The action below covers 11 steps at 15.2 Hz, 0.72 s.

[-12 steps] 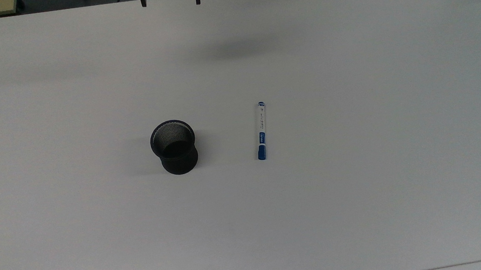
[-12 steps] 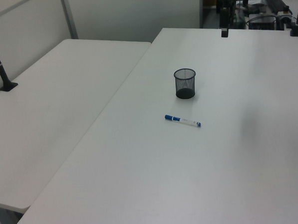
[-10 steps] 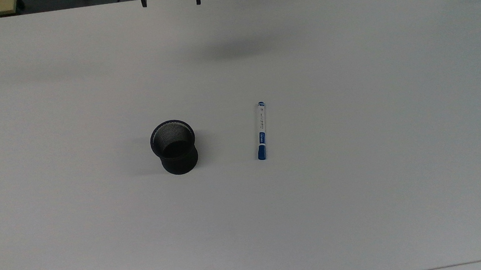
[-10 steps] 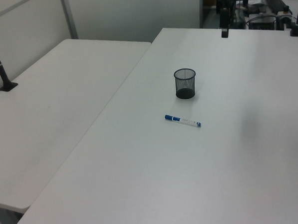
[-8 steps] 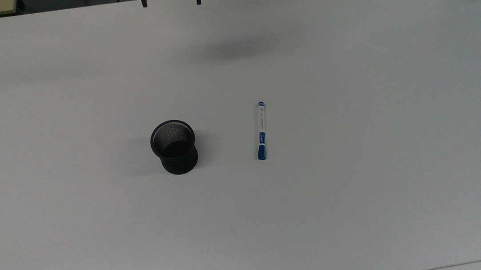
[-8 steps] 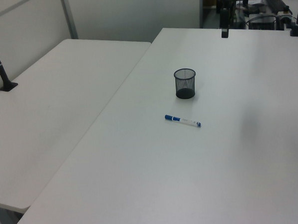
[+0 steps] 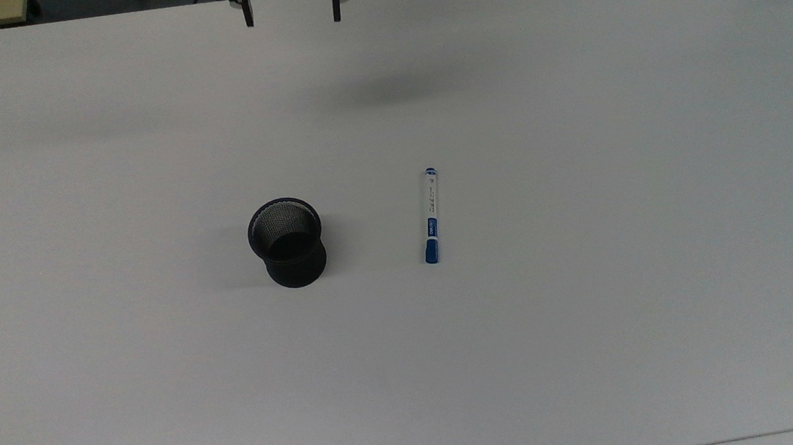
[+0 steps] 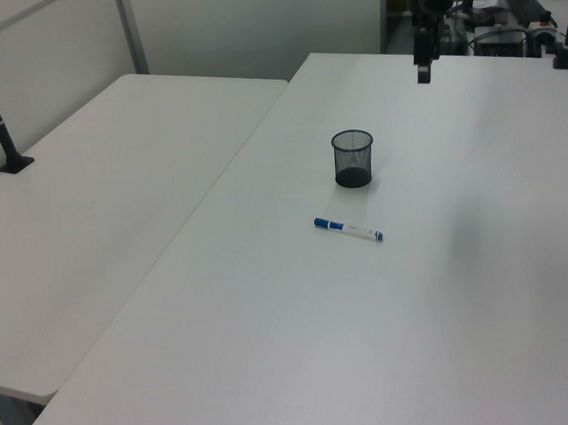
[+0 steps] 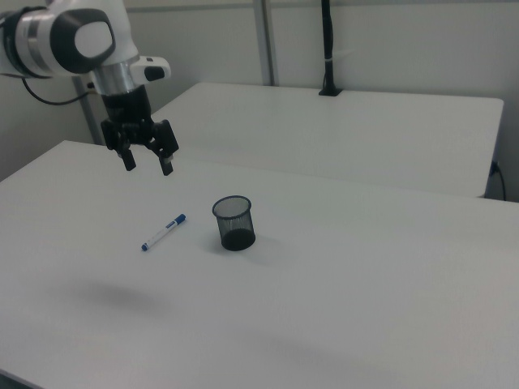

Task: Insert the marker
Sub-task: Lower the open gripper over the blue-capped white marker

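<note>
hand fingers spread wide, empty, high over surface far edge in top view | marker flat mid-surface, well apart from mesh cup | we judge grasp not begun

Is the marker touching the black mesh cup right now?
Apart. In the top view the marker lies flat on the table, to the right of the cup, with a clear strip of bare tabletop between them.
</note>
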{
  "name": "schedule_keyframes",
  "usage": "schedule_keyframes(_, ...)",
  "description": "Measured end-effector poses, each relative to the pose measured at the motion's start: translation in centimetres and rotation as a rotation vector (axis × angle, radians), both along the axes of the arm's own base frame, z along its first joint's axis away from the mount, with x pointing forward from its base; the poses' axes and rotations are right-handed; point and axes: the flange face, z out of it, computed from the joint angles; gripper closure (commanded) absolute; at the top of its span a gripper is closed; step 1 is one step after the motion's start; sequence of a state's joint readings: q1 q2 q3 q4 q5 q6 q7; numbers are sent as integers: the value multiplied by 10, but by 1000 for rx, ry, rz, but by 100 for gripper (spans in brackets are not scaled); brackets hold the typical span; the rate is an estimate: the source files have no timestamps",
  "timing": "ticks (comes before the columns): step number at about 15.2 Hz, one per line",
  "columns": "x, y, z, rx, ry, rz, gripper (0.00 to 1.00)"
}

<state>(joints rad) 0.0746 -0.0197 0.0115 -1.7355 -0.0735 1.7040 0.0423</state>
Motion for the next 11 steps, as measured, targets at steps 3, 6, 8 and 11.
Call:
schedule_keyframes(3, 21, 26, -37, 1, 9, 47, 0)
schedule_keyframes(6, 44, 54, -80, 6, -4, 54, 0)
schedule_keyframes(8, 63, 74, -116, 18, -47, -21, 0)
schedule_keyframes(11, 90, 103, -168, 38, -93, -123, 0)
